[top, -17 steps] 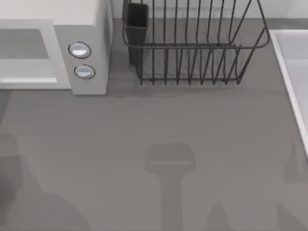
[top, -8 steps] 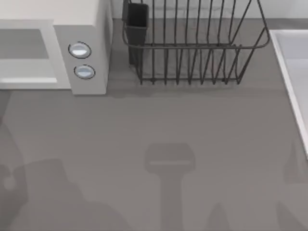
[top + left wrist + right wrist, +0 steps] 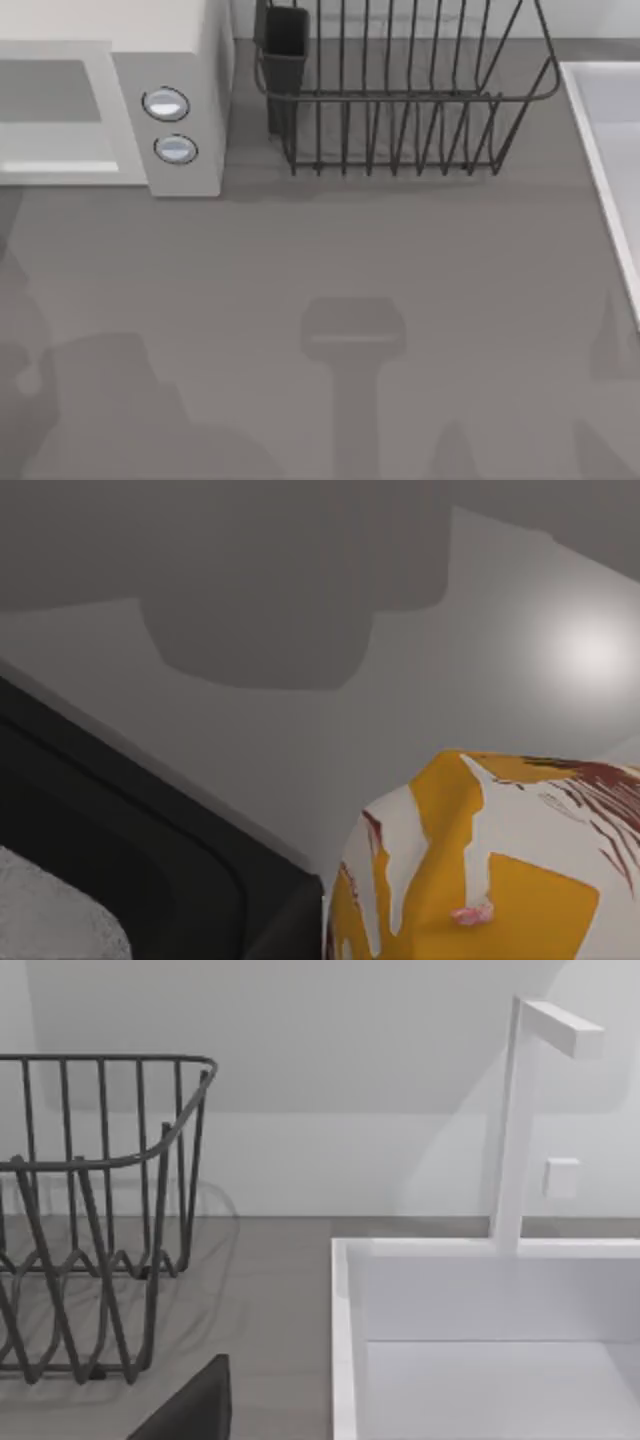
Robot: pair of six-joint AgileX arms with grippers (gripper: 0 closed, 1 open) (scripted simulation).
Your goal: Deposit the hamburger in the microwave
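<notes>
Two appliances line the far edge of the table (image 3: 400, 260): the microwave (image 3: 180, 60) at the far-left corner, its grey cavity open toward the front, and a dish rack (image 3: 400, 100) beside it. A white sink (image 3: 480, 1300) occupies the right edge. The hamburger (image 3: 480, 870) fills the near field of the left wrist view, close against the left gripper (image 3: 150, 860); whether its jaws are closed on it cannot be told. The step in hand appears to be carrying. Next, the left arm would need to bring the hamburger level with the cavity and inside. The right arm idles near the sink, jaw state unclear.
</notes>
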